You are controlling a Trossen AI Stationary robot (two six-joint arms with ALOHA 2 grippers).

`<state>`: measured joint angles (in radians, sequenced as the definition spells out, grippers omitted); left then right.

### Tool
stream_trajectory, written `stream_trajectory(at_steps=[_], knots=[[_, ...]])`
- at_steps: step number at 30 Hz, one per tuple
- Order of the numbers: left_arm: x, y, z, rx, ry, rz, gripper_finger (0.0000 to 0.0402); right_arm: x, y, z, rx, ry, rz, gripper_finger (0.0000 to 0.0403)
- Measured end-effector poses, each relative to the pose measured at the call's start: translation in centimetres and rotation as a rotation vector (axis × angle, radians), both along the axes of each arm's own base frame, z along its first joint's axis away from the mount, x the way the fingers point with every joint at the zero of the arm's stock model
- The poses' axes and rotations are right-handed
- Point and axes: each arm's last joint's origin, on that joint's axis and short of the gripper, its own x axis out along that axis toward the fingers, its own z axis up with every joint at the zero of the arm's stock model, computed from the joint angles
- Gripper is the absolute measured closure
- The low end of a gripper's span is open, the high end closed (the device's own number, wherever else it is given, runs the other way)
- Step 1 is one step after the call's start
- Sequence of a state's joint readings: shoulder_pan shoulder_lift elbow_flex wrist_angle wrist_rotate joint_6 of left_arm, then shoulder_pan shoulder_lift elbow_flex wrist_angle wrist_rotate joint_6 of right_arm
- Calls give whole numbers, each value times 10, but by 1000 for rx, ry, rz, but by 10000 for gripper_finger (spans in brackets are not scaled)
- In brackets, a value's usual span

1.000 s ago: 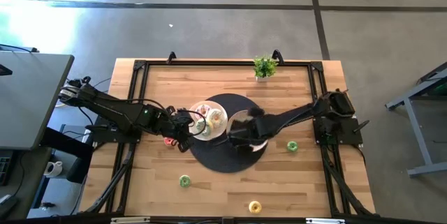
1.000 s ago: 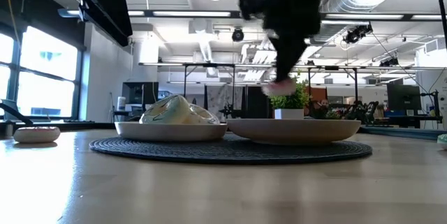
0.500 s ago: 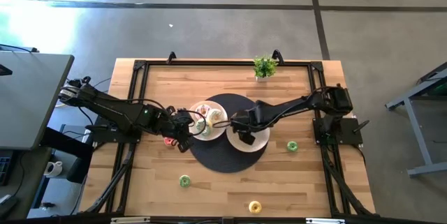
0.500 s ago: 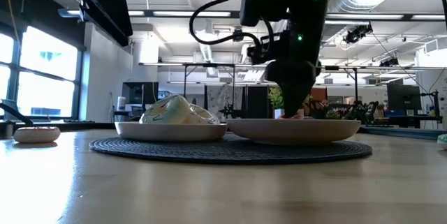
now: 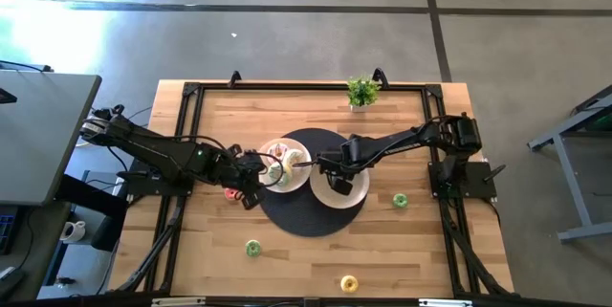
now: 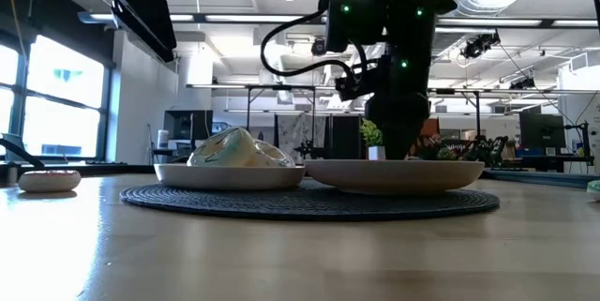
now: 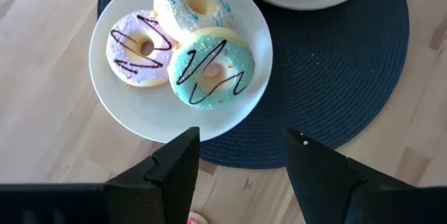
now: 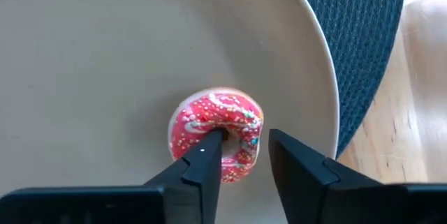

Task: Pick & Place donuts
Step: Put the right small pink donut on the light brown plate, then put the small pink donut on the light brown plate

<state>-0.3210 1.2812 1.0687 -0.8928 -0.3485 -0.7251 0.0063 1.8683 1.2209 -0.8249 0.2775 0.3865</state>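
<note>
A red donut with sprinkles (image 8: 218, 132) lies flat on the cream right plate (image 8: 105, 56). My right gripper (image 8: 241, 144) is open just above it, one finger over the donut's hole and the other outside its ring. The left plate (image 7: 133, 109) holds three iced donuts (image 7: 209, 70). My left gripper (image 7: 241, 161) hovers open at that plate's near-left rim, holding nothing. A small red donut (image 5: 230, 192) lies on the wood below it. Both plates stand on a dark round mat (image 5: 306, 216). My right gripper comes at the red donut from above. One fingertip (image 8: 209, 144) stands at the donut's hole and the other outside the ring's edge. I cannot tell whether either finger touches it. The donut rests flat on the plate.
Loose donuts lie on the wood: a green one (image 5: 400, 200) right of the mat, another green one (image 5: 252, 247) and a yellow one (image 5: 349, 284) toward the near edge. A small potted plant (image 5: 362, 92) stands at the far edge. A black frame borders the table.
My right gripper has come down from above the right plate into it, bringing the red donut along. The donut, a second ago lifted clear in the air, now lies on the plate.
</note>
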Motion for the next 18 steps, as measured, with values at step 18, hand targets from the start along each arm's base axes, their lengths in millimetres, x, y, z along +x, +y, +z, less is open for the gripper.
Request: stream_trajectory(at_steps=[18], knots=[[-4, -1, -3, -30, 84, -96, 200, 2, 3, 70, 19, -188, -45, 237]])
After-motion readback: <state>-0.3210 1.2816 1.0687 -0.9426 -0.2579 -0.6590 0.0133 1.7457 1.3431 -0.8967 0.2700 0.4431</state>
